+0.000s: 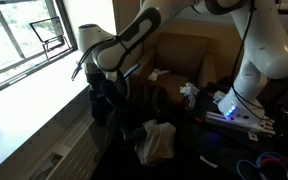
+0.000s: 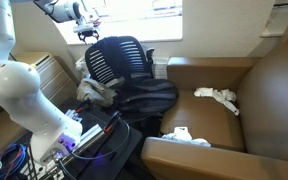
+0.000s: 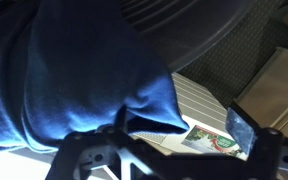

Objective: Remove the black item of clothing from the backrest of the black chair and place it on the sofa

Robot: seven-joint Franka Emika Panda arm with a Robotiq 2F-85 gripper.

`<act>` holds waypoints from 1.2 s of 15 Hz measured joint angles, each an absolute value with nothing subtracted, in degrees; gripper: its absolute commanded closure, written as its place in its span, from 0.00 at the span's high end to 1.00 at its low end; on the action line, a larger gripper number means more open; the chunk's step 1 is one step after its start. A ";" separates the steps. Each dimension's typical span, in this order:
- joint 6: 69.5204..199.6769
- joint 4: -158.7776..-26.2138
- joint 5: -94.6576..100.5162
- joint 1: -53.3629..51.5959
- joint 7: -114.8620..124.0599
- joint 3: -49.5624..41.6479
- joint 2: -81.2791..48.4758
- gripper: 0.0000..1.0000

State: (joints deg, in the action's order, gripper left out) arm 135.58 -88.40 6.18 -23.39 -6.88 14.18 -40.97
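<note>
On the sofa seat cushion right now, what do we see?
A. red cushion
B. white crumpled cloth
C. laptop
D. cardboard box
B: in an exterior view a white crumpled cloth lies on the seat of the brown sofa, with no box, laptop or red cushion there.

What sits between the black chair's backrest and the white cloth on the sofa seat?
A dark bundle of clothing, seen in an exterior view.
</note>
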 measured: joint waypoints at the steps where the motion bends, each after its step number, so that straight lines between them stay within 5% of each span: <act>1: 135.58 -88.39 6.18 -23.44 -6.88 14.20 -40.97 1.00; 2: 135.58 -88.39 6.19 -23.45 -6.88 14.20 -40.97 0.75; 13: 134.99 -87.82 6.21 -23.45 -6.88 14.19 -41.20 0.03; 18: 134.85 -86.91 6.21 -23.45 -6.87 14.18 -41.27 0.00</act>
